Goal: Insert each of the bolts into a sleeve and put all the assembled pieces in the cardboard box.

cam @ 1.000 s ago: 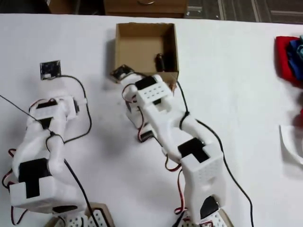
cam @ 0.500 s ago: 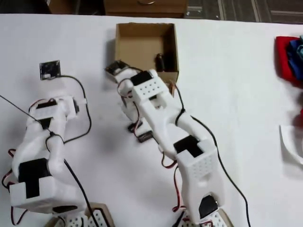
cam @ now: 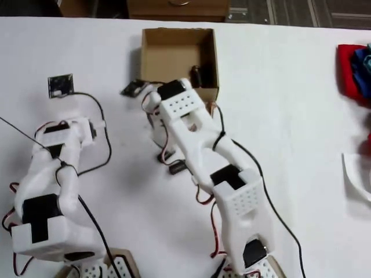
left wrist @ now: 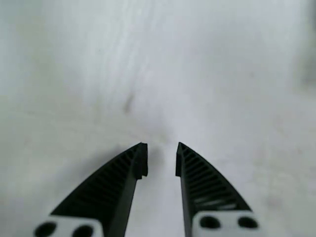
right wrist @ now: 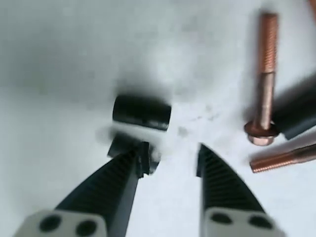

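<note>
My right gripper [right wrist: 170, 159] stands open just above the table. A short black sleeve [right wrist: 142, 111] lies on its side right ahead of the fingertips. A second black piece [right wrist: 122, 145] sits partly behind one finger [right wrist: 133, 165]. Off to one side lie a copper bolt [right wrist: 265, 74], a second bolt [right wrist: 284, 158] and another black sleeve [right wrist: 298, 116]. My left gripper [left wrist: 161, 160] hangs over bare white table, open a little with nothing in it. The cardboard box [cam: 149, 58] stands at the back with one dark assembled piece [cam: 196, 75] inside. The right arm [cam: 179, 107] is at the box's front left corner.
The left arm [cam: 58, 139] rests folded at the left of the table. Two small dark pieces [cam: 178, 168] lie beside the right arm. A red cloth [cam: 352, 63] and a white object [cam: 356, 174] sit at the right edge. Cables trail from both arms.
The right arm's wrist has swung left, its top over the box's front wall. The left arm has stayed still.
</note>
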Tool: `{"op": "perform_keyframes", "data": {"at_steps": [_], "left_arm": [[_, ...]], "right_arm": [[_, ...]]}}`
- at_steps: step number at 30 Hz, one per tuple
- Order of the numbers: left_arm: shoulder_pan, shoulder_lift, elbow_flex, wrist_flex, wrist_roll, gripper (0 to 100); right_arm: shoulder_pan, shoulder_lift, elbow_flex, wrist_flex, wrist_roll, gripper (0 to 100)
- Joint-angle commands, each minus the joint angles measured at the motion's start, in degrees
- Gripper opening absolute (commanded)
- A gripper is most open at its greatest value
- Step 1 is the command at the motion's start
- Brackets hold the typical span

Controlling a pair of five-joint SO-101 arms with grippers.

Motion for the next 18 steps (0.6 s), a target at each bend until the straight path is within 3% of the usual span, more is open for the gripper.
{"op": "perform_keyframes", "data": {"at_steps": [1,8,11,15,18], "left_arm": [[-1.2,-0.4,-2.7,-0.7,1.1,12],[-10.8,-0.4,-2.4,-0.7,18.7,12],[-11.5,-0.4,-2.3,-0.7,19.8,12],[-12.0,-0.4,-2.3,-0.7,20.0,12],[-13.0,-0.4,-2.4,-0.7,20.0,12]], "right_arm": [[-0.6,-0.4,-2.4,3.5,8.5,18.4],[-1.4,0.0,-2.5,0.0,9.4,18.6],[-1.7,0.0,-2.5,-3.0,11.1,18.5],[-2.5,0.1,-2.0,-3.8,23.6,18.4],[-2.8,0.1,-1.6,-3.0,26.5,18.7]]}}
